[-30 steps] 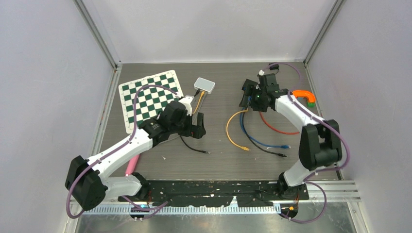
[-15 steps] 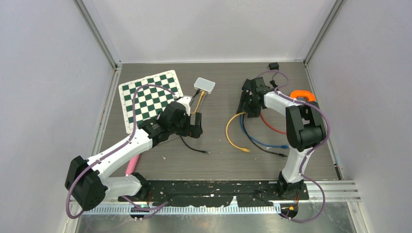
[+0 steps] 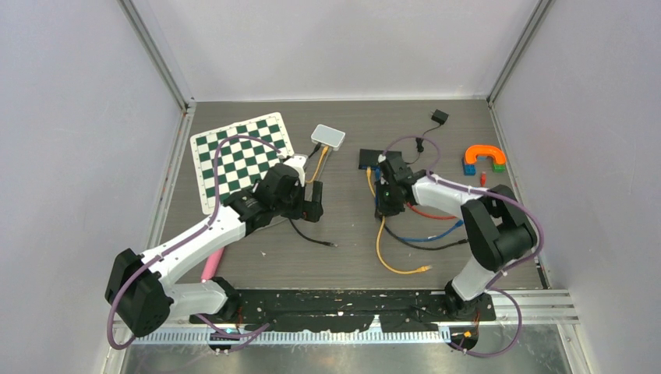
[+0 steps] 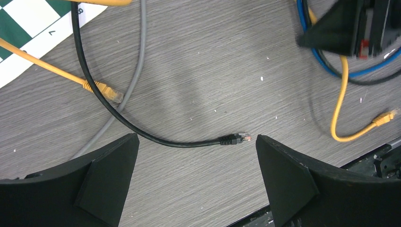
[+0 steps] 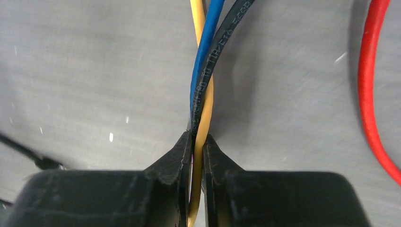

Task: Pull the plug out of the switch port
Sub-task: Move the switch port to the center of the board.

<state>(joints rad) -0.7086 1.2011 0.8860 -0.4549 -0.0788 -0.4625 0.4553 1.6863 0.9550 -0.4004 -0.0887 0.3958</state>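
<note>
So, looking at the right gripper (image 3: 383, 204): clenched on the yellow cable (image 5: 196, 19), pinched tight between both fingers (image 5: 177, 156) in the right wrist view. Also spotting a blue cable (image 5: 206, 42) and a black cable (image 5: 226, 42) crossing over that yellow one just above the fingertips, touching it. Then a red cable (image 5: 368, 85) off to the side, apart from the rest.

From the top, tracing the yellow cable up toward the black switch (image 3: 369, 158), sitting on the surface (image 3: 312, 269) just beyond the gripper. Can't tell whether the switch-end plug sits in the port or not, too small and partly hidden by the arm. Finding the free yellow plug (image 3: 425, 269) loose on the surface, toward the front edge.

Left gripper (image 4: 196, 139): released, spread wide, grabbing nothing. Hovering over a second black lead (image 4: 179, 143), with the black plug (image 4: 234, 139) lying free on the surface between the two fingertips in the left wrist view. Noticing a grey cable (image 4: 137, 71) and a short yellow lead (image 4: 111, 93) just beside it.

Elsewhere up top: chessboard (image 3: 242, 160) at the left, small white box (image 3: 328, 136) next to it, orange arch on coloured blocks (image 3: 485, 158) at the right, black adapter (image 3: 440, 117) at the back, pink stick (image 3: 210, 265) beside the left arm.
</note>
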